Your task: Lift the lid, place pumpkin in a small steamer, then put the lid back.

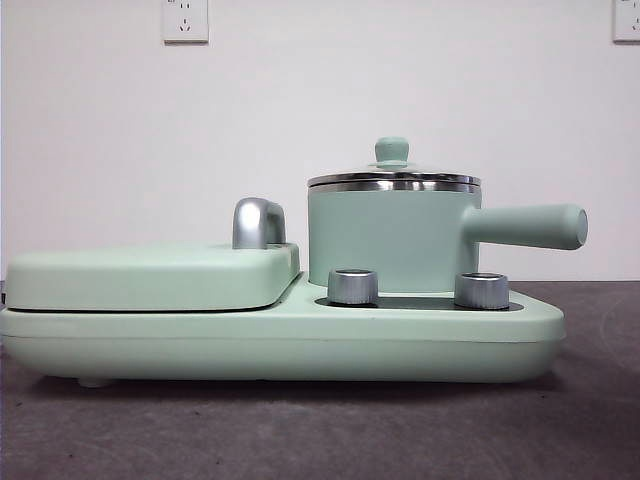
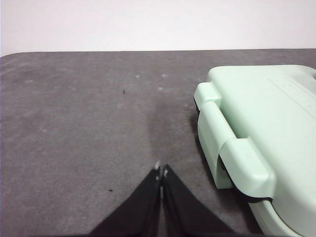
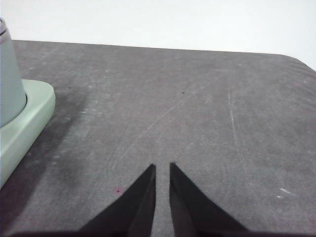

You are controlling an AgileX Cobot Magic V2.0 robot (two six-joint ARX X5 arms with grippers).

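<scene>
The small steamer (image 1: 385, 240) stands on the right half of a mint-green cooker base (image 1: 280, 340), its long handle (image 1: 525, 226) pointing right. The lid (image 1: 393, 179) sits shut on the steamer, its green knob (image 1: 391, 150) on top. The pumpkin is out of view in all three views. My left gripper (image 2: 161, 171) hovers shut over bare dark table beside the cooker's hinged end. Over the table past the cooker's other end, my right gripper (image 3: 162, 167) has its jaws nearly together with nothing between them. An edge of the steamer (image 3: 9, 79) shows in the right wrist view.
A broad flat griddle cover (image 1: 150, 275) with a steel handle (image 1: 258, 222) fills the cooker's left half, and shows too in the left wrist view (image 2: 266, 123). Two steel dials (image 1: 352, 286) (image 1: 481, 290) stand before the steamer. The dark grey table (image 3: 197, 108) ends at a white wall.
</scene>
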